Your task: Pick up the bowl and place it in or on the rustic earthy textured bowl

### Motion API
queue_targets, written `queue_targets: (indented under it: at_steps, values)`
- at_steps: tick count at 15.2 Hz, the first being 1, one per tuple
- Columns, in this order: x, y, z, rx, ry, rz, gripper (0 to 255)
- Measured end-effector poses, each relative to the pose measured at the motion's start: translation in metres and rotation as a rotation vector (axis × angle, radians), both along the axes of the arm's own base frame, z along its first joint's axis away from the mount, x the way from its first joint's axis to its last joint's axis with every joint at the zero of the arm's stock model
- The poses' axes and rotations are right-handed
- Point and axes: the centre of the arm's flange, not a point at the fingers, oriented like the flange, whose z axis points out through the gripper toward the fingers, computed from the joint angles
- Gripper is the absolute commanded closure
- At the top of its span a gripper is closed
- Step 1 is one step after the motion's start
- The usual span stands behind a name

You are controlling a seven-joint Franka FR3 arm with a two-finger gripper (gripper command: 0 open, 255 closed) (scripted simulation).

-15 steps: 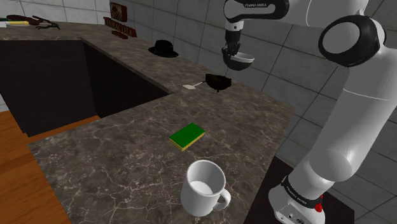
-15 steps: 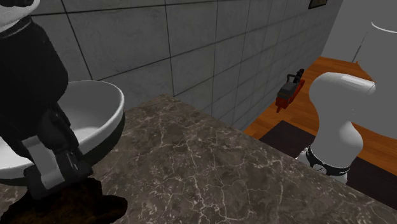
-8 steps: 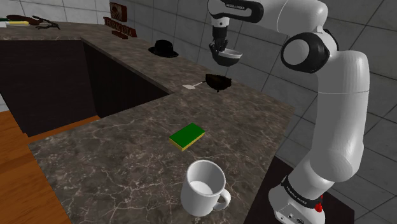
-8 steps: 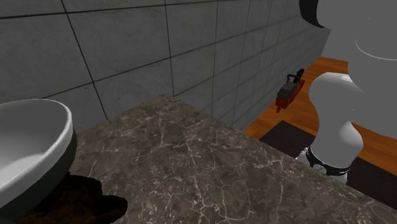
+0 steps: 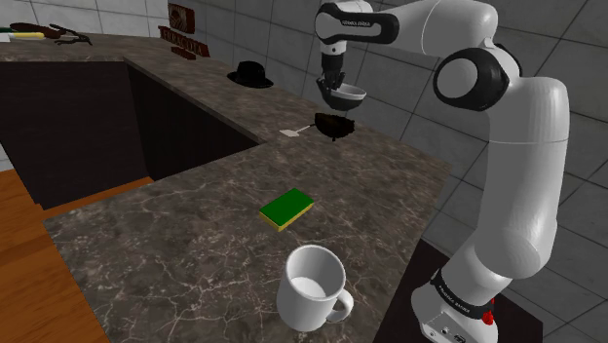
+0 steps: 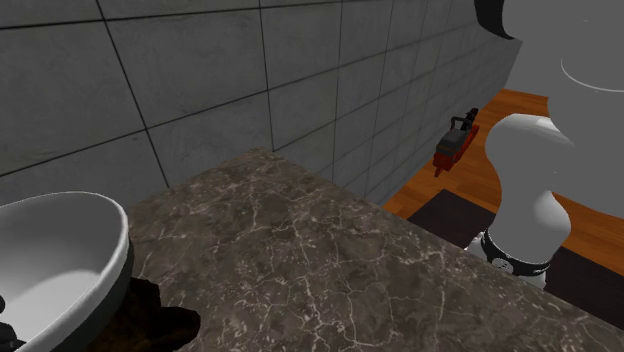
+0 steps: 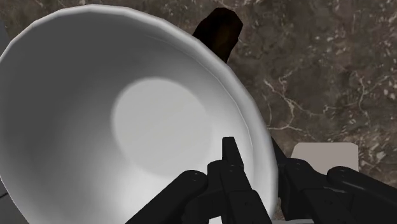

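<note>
White bowl (image 5: 349,95) gripped above the dark bowl (image 5: 333,125).
In the shoulder view, the white bowl is held in the air by the gripper (image 5: 337,93), just above the dark bowl, which is set on the stone counter (image 5: 195,234); a green sponge (image 5: 287,209) and a mug (image 5: 312,285) are placed nearer the stand. In the second exterior view, the white bowl (image 6: 55,260) is seen over the dark bowl (image 6: 145,320). In the wrist view, the white bowl's rim is pinched between the fingers (image 7: 230,159), one inside and one outside.
</note>
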Motion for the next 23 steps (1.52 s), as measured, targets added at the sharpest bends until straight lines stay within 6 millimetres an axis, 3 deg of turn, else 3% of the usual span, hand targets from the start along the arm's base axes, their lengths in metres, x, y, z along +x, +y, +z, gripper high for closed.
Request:
queue_targets:
  at_steps: [6,12,13,19,23]
  values:
    - [-0.001,0.0,-0.031,0.0,0.0,0.0,255]
    - [0.0,0.0,-0.035,0.0,0.0,0.0,255]
    - [0.0,0.0,-0.035,0.0,0.0,0.0,0]
    - [0.0,0.0,-0.035,0.0,-0.001,0.0,0]
    - [0.003,0.01,0.002,-0.001,-0.002,0.001,0]
